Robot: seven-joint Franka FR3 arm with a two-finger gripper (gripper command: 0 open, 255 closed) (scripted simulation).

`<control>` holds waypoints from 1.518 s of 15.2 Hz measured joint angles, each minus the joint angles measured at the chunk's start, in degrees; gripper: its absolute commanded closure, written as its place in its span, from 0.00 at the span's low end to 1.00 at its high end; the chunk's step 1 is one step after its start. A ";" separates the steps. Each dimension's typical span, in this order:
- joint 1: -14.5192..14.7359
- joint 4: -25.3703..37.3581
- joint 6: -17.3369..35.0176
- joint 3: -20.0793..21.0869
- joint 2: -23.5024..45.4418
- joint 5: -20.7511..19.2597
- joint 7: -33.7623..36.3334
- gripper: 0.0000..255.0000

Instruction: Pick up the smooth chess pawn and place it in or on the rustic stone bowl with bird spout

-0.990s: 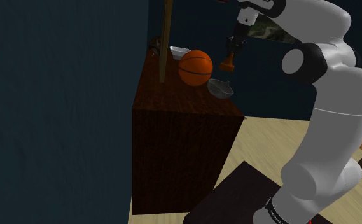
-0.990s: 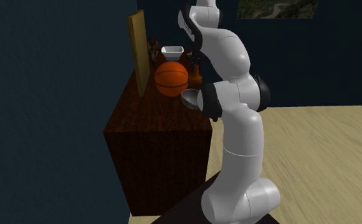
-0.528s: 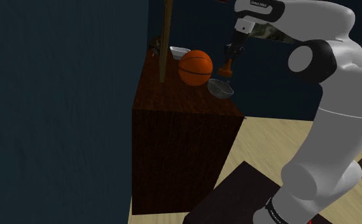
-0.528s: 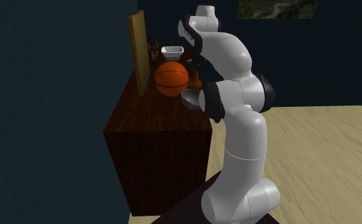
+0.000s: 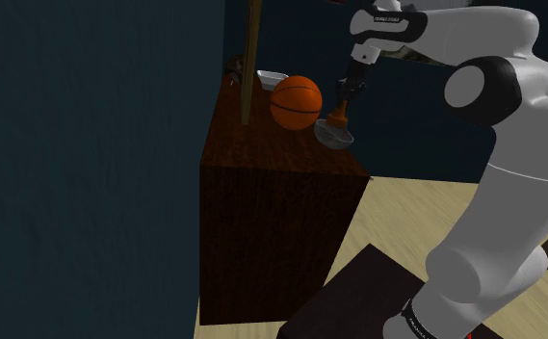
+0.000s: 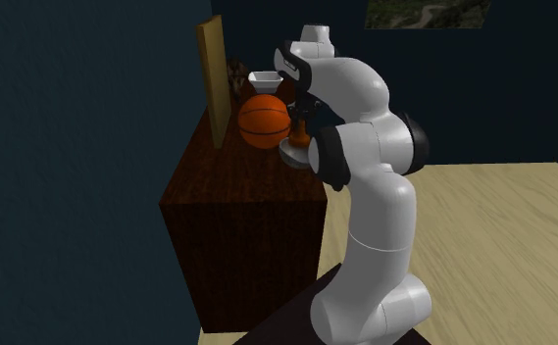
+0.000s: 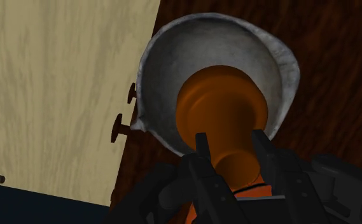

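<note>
The gripper [image 7: 230,139] pinches the orange pawn [image 7: 221,105] by its narrow upper part, one black finger [image 7: 202,153] on each side. The pawn hangs base down inside the ring of the grey bowl [image 7: 192,44]. In the wrist view its round base covers the middle of the bowl, with grey wall showing around most of it. Whether the base touches the bowl's floor cannot be told.

In the shoulder view the gripper [image 5: 345,91] comes down from the arm at the upper right. The pawn [image 5: 337,115] is upright just above the bowl [image 5: 336,137].

The bowl stands on the dark wooden cabinet [image 5: 281,197], right at the top's edge on the side toward the pale wooden floor [image 7: 58,83]. In the wrist view its rim reaches that edge, just above two small knobs [image 7: 118,128] on the cabinet's side. Past the edge there is only a drop to the floor.

On the bowl's other side, close by, sits a basketball [image 5: 296,103], leaving a narrow gap between ball and gripper. Behind the ball is a small white dish [image 5: 271,77]. An upright wooden plank [image 5: 251,58] stands by the dark blue wall [image 5: 89,144].

In the second exterior view, the pawn [image 6: 299,130] and bowl [image 6: 290,153] are partly hidden by the arm's elbow. The front half of the cabinet top [image 6: 237,176] lies bare.
</note>
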 measured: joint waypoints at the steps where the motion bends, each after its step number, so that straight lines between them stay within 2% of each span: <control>1: 0.01 -0.58 0.48 0.00 -0.10 -0.01 -0.04 1.00; 6: 0.02 -1.16 0.88 -0.01 -0.30 -0.03 -0.07 1.00; 7: 0.02 -1.17 0.89 -0.01 -0.30 -0.03 -0.08 0.00; 13: 0.01 -1.16 0.89 -0.01 -0.31 -0.03 -0.08 0.00; 17: -0.52 6.92 -5.49 -0.21 1.33 0.25 -0.15 0.00; 23: -0.53 8.57 -7.20 -0.21 1.34 0.26 -0.02 0.00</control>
